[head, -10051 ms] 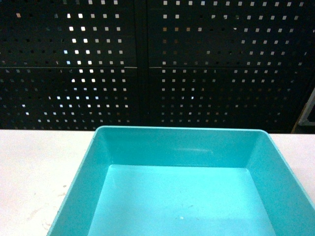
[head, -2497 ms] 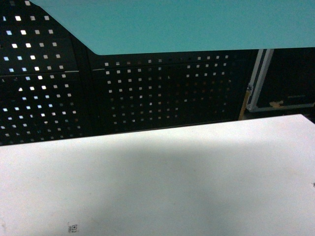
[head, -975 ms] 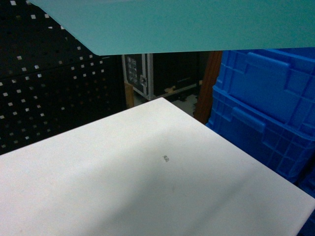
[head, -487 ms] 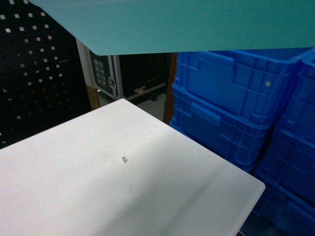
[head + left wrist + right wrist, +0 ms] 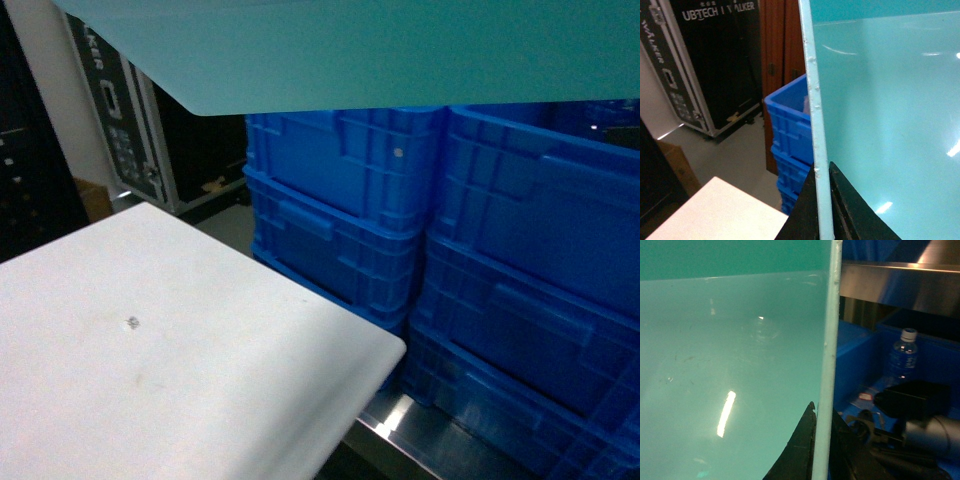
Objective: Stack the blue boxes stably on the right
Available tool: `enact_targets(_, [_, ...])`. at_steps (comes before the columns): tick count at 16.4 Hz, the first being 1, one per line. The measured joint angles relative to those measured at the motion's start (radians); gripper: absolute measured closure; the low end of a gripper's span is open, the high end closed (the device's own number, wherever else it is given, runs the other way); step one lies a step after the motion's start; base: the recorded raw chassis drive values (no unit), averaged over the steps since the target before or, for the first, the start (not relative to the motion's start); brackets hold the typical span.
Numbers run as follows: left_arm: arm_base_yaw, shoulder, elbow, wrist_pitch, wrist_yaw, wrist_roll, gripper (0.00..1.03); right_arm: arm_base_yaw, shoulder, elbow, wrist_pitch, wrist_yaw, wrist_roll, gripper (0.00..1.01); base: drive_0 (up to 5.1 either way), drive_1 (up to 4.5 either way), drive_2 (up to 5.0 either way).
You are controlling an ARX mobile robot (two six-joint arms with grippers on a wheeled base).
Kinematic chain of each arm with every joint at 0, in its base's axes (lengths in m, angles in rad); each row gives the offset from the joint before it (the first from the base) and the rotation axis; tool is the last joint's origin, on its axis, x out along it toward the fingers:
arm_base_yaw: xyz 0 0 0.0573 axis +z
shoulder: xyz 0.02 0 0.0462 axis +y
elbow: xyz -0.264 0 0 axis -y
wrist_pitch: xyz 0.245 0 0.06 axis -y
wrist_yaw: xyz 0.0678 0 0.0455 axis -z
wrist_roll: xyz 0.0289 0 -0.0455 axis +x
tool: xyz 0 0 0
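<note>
A light turquoise blue box is held up in the air, and its underside fills the top of the head view. In the left wrist view my left gripper is shut on the box's left rim, one finger on each side of the wall. My right gripper is likewise shut on the right rim. The box's smooth inside shows empty in both wrist views. Neither gripper shows in the head view.
Ribbed dark-blue crates are stacked at the right, just beyond the white table's corner. A black flight case stands at the back left. One open crate holds a water bottle and dark gear, under a steel shelf.
The head view has swung right: the perforated wall has almost left the view and the stacked ribbed crates have come in. The turquoise box stays raised in both grippers.
</note>
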Motion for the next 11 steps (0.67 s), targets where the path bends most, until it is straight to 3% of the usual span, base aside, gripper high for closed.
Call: enact_targets(11, [-0.002,0.001,0.000,0.004,0.002,0.000,1.01,0.000,-0.001,-0.001,0.003,0.000,0.000,0.94,3.0,-5.62,-2.0])
